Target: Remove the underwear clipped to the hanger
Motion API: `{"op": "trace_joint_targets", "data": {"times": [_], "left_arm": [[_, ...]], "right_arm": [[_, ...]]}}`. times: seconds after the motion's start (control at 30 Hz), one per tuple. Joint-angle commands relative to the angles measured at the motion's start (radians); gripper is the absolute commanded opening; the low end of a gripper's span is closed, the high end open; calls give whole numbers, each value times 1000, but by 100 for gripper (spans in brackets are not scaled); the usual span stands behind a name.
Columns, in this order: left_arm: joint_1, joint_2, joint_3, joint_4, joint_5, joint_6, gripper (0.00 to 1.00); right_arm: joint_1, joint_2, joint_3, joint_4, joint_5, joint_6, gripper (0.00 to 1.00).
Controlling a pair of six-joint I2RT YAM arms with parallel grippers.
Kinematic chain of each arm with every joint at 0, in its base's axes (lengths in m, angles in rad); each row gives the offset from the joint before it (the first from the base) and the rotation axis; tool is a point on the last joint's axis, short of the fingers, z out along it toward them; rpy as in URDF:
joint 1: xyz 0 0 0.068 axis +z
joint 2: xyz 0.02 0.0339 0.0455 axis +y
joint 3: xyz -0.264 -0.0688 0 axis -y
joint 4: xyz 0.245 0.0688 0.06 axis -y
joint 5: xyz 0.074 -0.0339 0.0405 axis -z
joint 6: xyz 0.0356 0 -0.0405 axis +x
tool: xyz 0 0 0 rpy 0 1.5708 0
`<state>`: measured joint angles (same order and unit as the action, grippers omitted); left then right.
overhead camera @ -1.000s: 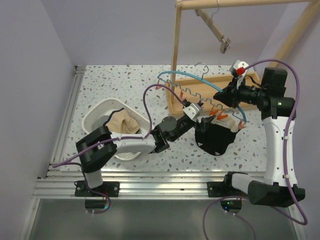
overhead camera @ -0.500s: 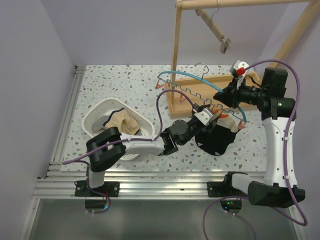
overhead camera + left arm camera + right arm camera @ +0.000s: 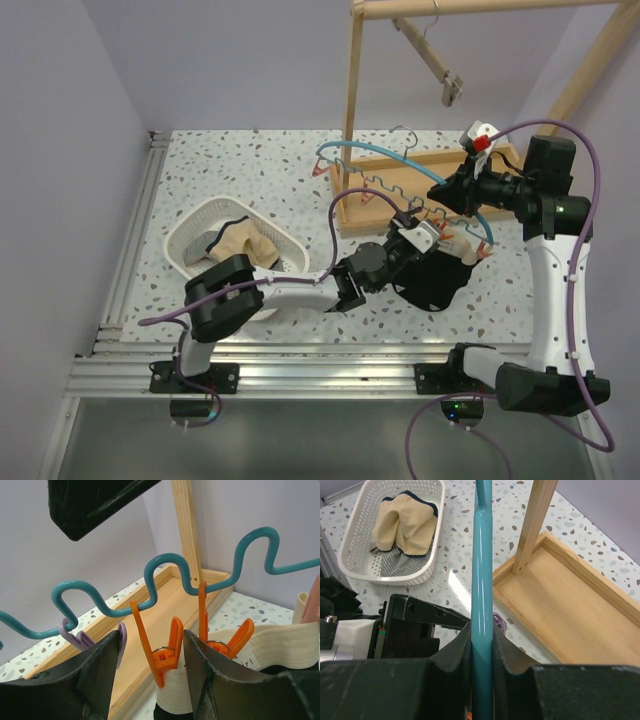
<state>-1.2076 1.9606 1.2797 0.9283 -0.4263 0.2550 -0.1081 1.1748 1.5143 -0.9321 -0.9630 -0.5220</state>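
A black pair of underwear (image 3: 436, 282) with a pale waistband (image 3: 280, 645) hangs from orange clips on the teal wavy hanger (image 3: 372, 150). My left gripper (image 3: 420, 236) is open, its fingers (image 3: 100, 680) on either side of one orange clip (image 3: 164, 656) that pinches the waistband. The right finger sits against the clip's handle and the left one stands apart. My right gripper (image 3: 482, 630) is shut on the teal hanger (image 3: 482, 555) bar and holds it up. A beige pair (image 3: 246, 246) and a grey striped pair (image 3: 395, 560) lie in the white basket (image 3: 185, 225).
The wooden stand's base tray (image 3: 400, 172) and upright post (image 3: 350, 90) are right behind the hanger. A wooden hanger (image 3: 440, 70) hangs from the top rail. Purple clips (image 3: 75, 637) hang empty to the left of the orange ones. A second orange clip (image 3: 235, 637) grips the waistband further right.
My left arm has reached right and forward along the hanger to the orange clip, and its jaws have narrowed around it. The right arm has not moved.
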Motion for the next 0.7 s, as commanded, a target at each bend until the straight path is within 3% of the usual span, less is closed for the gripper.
{"op": "trace_joint_targets", "data": {"times": [0.0,0.17,0.27,0.37,0.4,0.43,0.53,0.63,0.67], "left_arm": [[-9,20,46,60,-32,44,56],[-10,34,67,76,-29,47,55],[-9,37,76,83,-25,43,49],[-10,38,79,80,-9,40,28],[-10,37,78,80,-8,36,4],[-10,37,75,83,-5,30,0],[-10,21,61,80,14,21,0],[-10,-5,32,73,34,-5,32],[-10,-29,21,69,41,-11,53]], "right_arm": [[-4,-27,9,61,-57,14,0],[-4,-26,9,59,-57,13,0],[-4,-24,7,61,-57,13,0],[-4,-24,6,59,-56,10,0],[-4,-23,6,59,-54,10,0],[-4,-23,6,59,-56,8,0],[-4,-21,4,59,-52,7,0],[-4,-23,6,59,-42,4,0],[-4,-24,6,61,-40,4,0]]}}
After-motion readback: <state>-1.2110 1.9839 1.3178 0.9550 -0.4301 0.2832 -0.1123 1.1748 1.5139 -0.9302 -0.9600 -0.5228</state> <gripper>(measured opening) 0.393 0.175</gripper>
